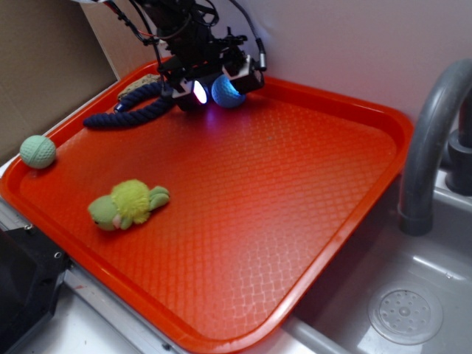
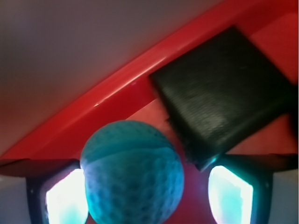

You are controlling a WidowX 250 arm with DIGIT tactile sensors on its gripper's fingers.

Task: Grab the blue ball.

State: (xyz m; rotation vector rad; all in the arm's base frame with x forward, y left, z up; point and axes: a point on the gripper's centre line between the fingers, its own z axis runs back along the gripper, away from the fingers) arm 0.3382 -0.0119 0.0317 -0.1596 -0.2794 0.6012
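**A:** Two balls on the red tray [image 1: 324, 243], so which one is ours? Sweep it left to right.

**B:** Far left rim: pale mint-green ball [image 1: 37, 151], sitting against the tray lip. Not the target. Right of it, nearer the front edge, a green-and-yellow plush toy [image 1: 127, 204] lying flat. Behind that, a navy rope toy [image 1: 127, 112] along the far-left corner, one end running under the arm. The first two are well apart from the work area, but the rope reaches the gripper.

**A:** And the target?

**B:** The blue ball [image 1: 225, 91] is at the far edge of the tray, between the fingers of the gripper [image 1: 214, 92]. In the wrist view the blue ball [image 2: 132, 173] fills the gap between the two lit finger pads [image 2: 67, 198]; dimpled surface confirms it.

**A:** Clamped?

**B:** Jaws look apart, bracketing it. Left pad seems to touch or nearly touch, while the right pad shows a red gap to the ball. I read that as straddling, not squeezing yet.

**A:** Black thing in the wrist view?

**B:** Black box [image 2: 224, 93], just beyond the ball against the tray's far wall, tilted. Apart from the ball, I think. Risk: the ball rolls into it or the wall when the jaws shut.

**A:** Right side?

**B:** Grey faucet [image 1: 435, 140] and sink drain [image 1: 405, 313], off the tray.
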